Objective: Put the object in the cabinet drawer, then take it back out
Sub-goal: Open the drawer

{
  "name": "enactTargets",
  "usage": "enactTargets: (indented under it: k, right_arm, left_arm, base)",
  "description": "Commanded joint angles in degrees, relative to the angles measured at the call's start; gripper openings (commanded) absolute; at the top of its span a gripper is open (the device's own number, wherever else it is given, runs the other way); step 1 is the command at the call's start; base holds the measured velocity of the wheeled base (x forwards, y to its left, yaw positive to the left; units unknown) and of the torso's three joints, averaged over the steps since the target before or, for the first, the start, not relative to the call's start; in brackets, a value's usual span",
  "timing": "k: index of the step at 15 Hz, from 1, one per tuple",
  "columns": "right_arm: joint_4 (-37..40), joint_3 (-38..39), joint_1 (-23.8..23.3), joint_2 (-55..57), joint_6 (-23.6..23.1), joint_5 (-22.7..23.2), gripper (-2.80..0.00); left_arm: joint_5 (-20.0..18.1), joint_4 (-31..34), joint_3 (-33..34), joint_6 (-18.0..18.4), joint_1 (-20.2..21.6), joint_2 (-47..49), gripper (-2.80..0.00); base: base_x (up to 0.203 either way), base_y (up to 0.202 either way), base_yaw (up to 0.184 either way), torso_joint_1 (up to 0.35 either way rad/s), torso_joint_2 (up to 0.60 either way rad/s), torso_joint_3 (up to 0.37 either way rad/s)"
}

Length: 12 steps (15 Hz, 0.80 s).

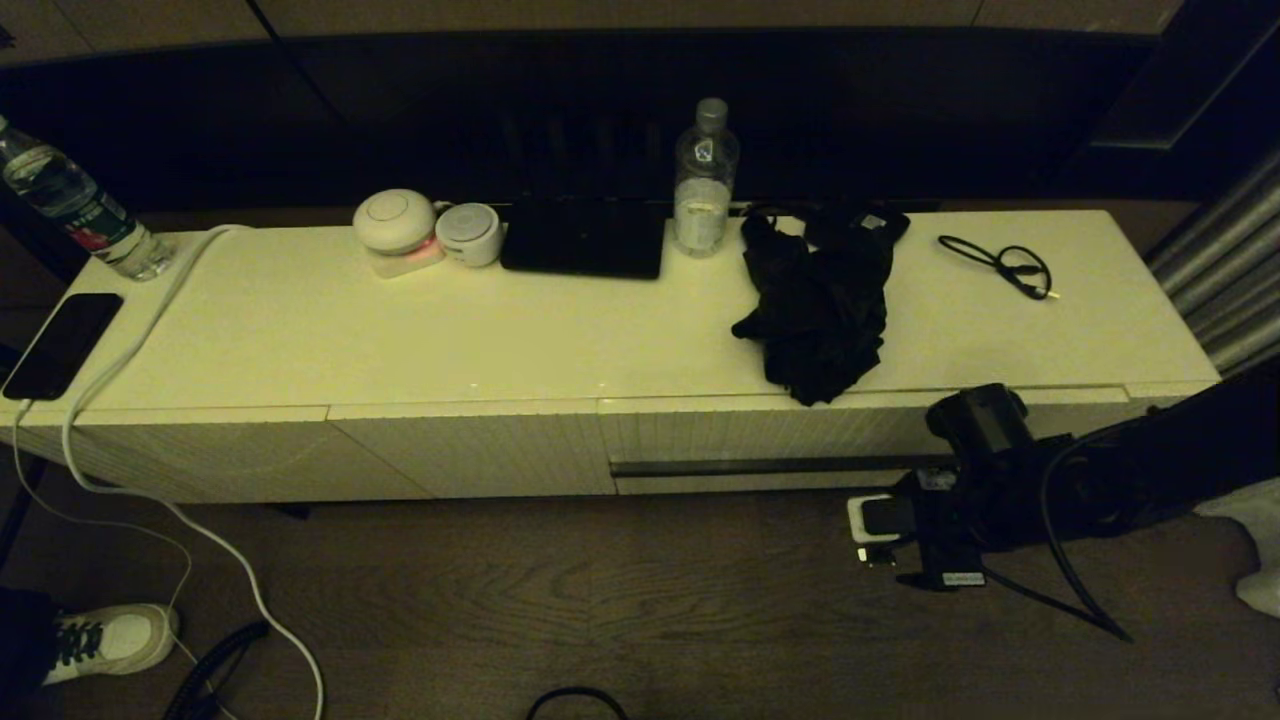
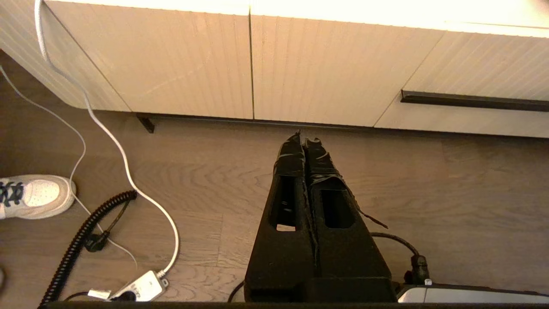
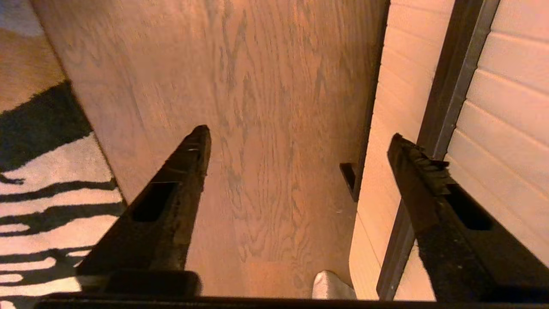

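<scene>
The black fabric garment (image 1: 820, 310) lies bunched on the cream cabinet top, its lower edge hanging over the front lip above the drawer. The cabinet drawer (image 1: 780, 440) is shut; its dark handle slot (image 1: 770, 466) runs across the ribbed front. My right arm (image 1: 960, 500) hangs low in front of the drawer's right end. My right gripper (image 3: 298, 133) is open and empty, one finger (image 3: 418, 180) close beside the handle slot (image 3: 446, 107). My left gripper (image 2: 305, 139) is shut and empty above the floor, facing the cabinet left of the drawer (image 2: 472, 122).
On the cabinet top are a water bottle (image 1: 705, 180), a flat black box (image 1: 585, 240), two round white devices (image 1: 395, 225), a looped black cable (image 1: 1005, 265), a second bottle (image 1: 75, 205) and a phone (image 1: 60, 345) on a white cable (image 1: 150, 300). A shoe (image 1: 110, 640) and a striped rug (image 3: 38, 193) are on the floor.
</scene>
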Motion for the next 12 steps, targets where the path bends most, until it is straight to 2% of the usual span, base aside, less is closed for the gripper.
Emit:
enactTargets:
  k: [1,6,12]
  right_arm:
    - [0.36,-1.78,-0.45,1.50,-0.02,0.02,0.00]
    - [5.97,-5.63,-0.62,0.98,-0.34,0.44,0.00]
    - [5.55,-9.12,-0.63,4.78,0.11,0.44,0.00]
  left_arm:
    - [0.04,-0.02,0.00,-0.05,-0.01,-0.09,-2.80]
    - [0.04,-0.02,0.06,-0.05,0.02,-0.09,-2.80]
    - [0.04,-0.02,0.00,-0.05,0.02,-0.09,-2.80]
  base:
    - [0.000,0.000,0.000,0.000,0.00,0.000]
    - [0.000,0.000,0.000,0.000,0.00,0.000]
    - [0.000,0.000,0.000,0.000,0.00,0.000]
